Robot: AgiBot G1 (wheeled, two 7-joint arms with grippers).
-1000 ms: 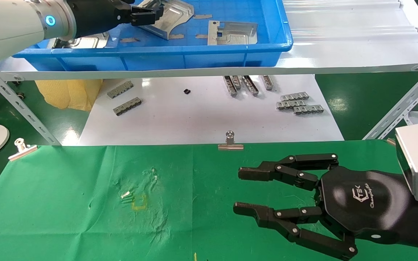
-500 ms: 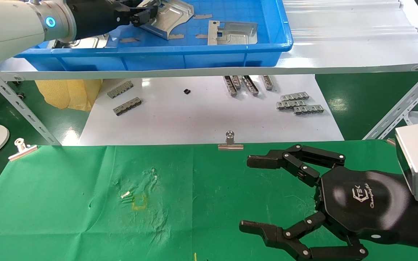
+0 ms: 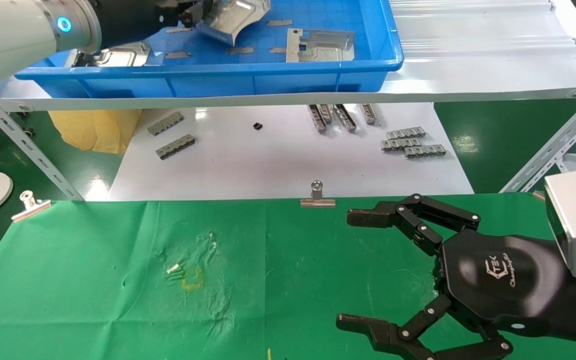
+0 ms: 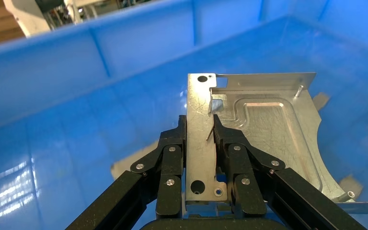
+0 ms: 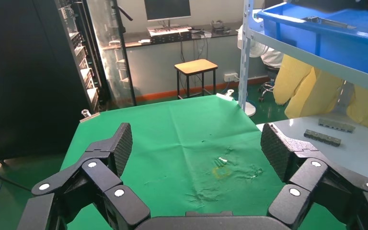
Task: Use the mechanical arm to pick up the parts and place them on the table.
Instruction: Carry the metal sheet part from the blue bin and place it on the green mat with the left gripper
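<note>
My left gripper (image 3: 194,12), the mechanical arm at work, reaches into the blue bin (image 3: 208,70) on the shelf. It is shut on the folded holed flange of a shiny silver part (image 3: 235,16), which is tilted above the bin floor. In the left wrist view the fingers (image 4: 170,153) clamp that flange from both sides (image 4: 200,127) and the part (image 4: 268,124) extends beyond them. Two more parts lie in the bin, one at the right (image 3: 320,45) and one at the left (image 3: 113,55). My right gripper (image 3: 350,270) hovers open over the green table (image 3: 93,300), nothing in it (image 5: 199,143).
A small yellow square mark (image 3: 192,279) sits on the cloth's left-middle. Binder clips (image 3: 317,196) hold the table's far edge. Beyond it a glossy white board (image 3: 268,160) carries grey toothed strips (image 3: 410,142). Grey tape scraps (image 3: 240,50) lie in the bin on the white shelf (image 3: 468,75).
The left gripper has closed on the silver part. The right gripper's fingers have spread wider apart.
</note>
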